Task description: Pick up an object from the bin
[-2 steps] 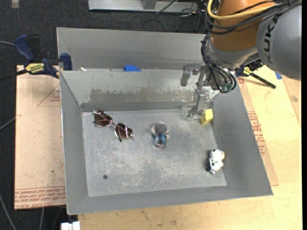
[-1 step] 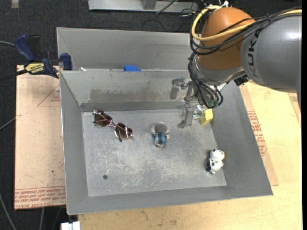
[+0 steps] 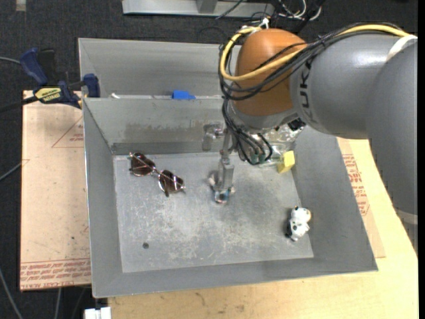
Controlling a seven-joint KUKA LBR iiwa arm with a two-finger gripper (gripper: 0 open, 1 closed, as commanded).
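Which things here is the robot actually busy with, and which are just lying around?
In play: gripper, low over the middle of the grey bin.
Lying about: sunglasses, left; small yellow block, right of the gripper; white-and-black toy, lower right.

Grey bin [image 3: 199, 241]: sunglasses [image 3: 157, 173], yellow block [image 3: 286, 162], toy [image 3: 298, 223].

Brown sunglasses [image 3: 157, 173] lie left; yellow block [image 3: 285, 163] and black-and-white toy [image 3: 298, 222] right.

Only the dark letters "KU" of a brand mark read on the grey arm [image 3: 345, 78].
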